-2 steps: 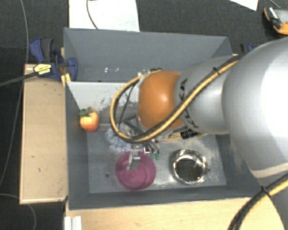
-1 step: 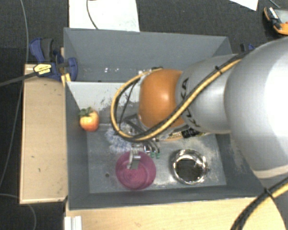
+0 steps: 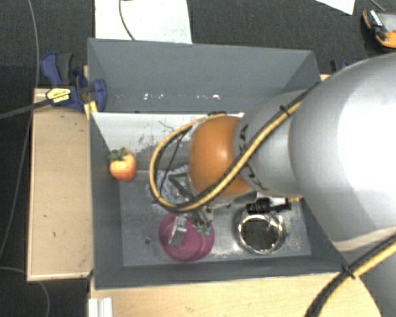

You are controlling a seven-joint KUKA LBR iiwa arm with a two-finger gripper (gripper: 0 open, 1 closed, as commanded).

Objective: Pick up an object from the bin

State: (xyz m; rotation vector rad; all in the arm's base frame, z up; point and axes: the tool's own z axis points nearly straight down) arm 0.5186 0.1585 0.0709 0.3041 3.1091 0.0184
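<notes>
The gripper [image 3: 190, 226] was seen low in the near part of the grey metal bin [image 3: 204, 78], directly over a round magenta plastic cup [image 3: 185, 244] lying on the floor there. Whether the gripper was spread or closed could not be told, and what the cup held could not be made out. Just to the right, a shiny round metal cup [image 3: 261, 235] was stood upright, its inside dark, with a small black object [image 3: 267, 207] at its far rim. A small orange-red toy fruit with a green stalk [image 3: 122, 166] was placed against the left wall, well apart. The arm was extended from the right, its orange wrist cover [image 3: 214, 157] pointed downward, and a yellow-and-black cable [image 3: 160, 167] was looped beside it.
</notes>
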